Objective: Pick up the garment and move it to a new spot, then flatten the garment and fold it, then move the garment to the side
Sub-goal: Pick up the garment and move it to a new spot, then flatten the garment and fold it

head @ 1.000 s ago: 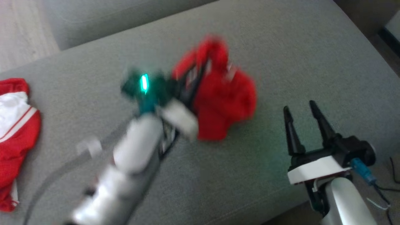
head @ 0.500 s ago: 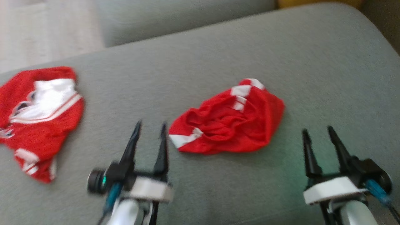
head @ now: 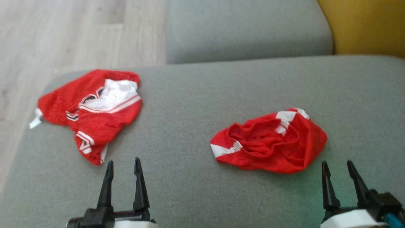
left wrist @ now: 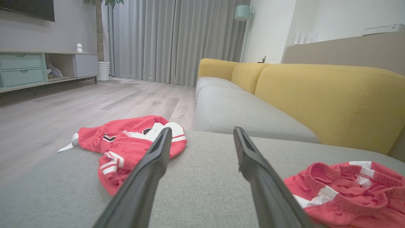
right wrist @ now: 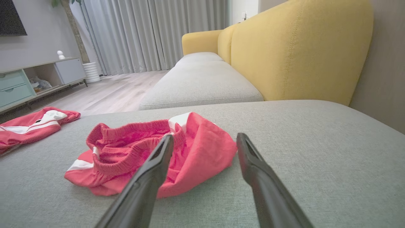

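Shorts [head: 272, 142], red with white bands, crumpled in a loose heap on the grey cushion [head: 202, 95], right of its middle and toward its near edge, elastic waistband uppermost and gaping. Free of both grippers. Left gripper [head: 123, 161] over the cushion's near edge, left of its middle, fingers parted with nothing between them, well apart from the heap; seen along those fingers from the left wrist, bare grey cloth in the gap and the red heap off toward the cushion's right. A second ago clenched on this same cloth, blurred, lifting it above the cushion's middle; half a second ago already released, cloth dropped on the cushion, its folds unchanged since. Right gripper [head: 337, 163] over the cushion's near right corner, jaws spread and empty, as in both earlier pictures; tips just beside the heap, not on it, though in right wrist view one finger crosses in front of the red cloth. Jersey [head: 95, 107], red and white, rumpled at the cushion's far left corner, a white tag [head: 34, 122] poking past the left edge, lying as half a second ago. Whole head view shifted since then through camera motion, not through any move of the cloth: wood floor [head: 63, 31] beyond the cushion's far left, another grey seat [head: 246, 28] beyond its far edge and yellow backrest [head: 364, 25] beyond its far right corner now in frame.
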Robot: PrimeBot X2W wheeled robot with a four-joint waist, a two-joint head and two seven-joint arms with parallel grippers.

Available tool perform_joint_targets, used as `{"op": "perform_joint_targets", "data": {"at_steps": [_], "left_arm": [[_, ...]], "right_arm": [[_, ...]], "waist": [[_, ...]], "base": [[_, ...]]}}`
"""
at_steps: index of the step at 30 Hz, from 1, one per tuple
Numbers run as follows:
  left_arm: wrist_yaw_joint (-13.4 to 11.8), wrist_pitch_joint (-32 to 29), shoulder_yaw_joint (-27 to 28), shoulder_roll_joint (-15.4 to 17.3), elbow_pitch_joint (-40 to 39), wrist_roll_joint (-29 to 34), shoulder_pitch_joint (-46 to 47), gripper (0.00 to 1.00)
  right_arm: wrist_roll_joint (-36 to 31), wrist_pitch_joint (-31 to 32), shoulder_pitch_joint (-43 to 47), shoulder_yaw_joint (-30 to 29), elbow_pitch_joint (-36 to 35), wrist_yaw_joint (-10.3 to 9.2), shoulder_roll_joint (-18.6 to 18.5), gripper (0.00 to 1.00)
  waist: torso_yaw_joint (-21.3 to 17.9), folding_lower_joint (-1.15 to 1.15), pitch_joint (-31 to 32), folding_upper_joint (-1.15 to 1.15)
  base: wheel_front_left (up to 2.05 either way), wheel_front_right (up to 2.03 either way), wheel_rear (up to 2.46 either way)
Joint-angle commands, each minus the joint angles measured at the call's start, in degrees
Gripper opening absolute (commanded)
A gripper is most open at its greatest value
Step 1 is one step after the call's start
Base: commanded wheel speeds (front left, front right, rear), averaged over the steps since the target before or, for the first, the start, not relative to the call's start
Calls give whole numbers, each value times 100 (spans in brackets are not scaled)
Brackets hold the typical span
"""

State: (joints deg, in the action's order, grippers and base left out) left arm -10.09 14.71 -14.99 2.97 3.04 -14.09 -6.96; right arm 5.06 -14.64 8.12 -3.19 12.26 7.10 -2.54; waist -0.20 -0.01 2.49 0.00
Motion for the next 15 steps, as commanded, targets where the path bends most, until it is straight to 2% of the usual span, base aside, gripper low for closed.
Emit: {"op": "perform_joint_targets", "data": {"at_steps": [1,15], "left_arm": [[-14,29,165,-9,-192,38,120,100],[90,29,137,-9,1,352,38,100]], "right_arm": [[26,-36,-102,143,-181,39,-34,100],[-9,-36,-134,346,-144,39,-34,100]], "waist": [[119,1,115,0],[233,1,56,0]], "base": [[0,0,0],[0,0,0]]}}
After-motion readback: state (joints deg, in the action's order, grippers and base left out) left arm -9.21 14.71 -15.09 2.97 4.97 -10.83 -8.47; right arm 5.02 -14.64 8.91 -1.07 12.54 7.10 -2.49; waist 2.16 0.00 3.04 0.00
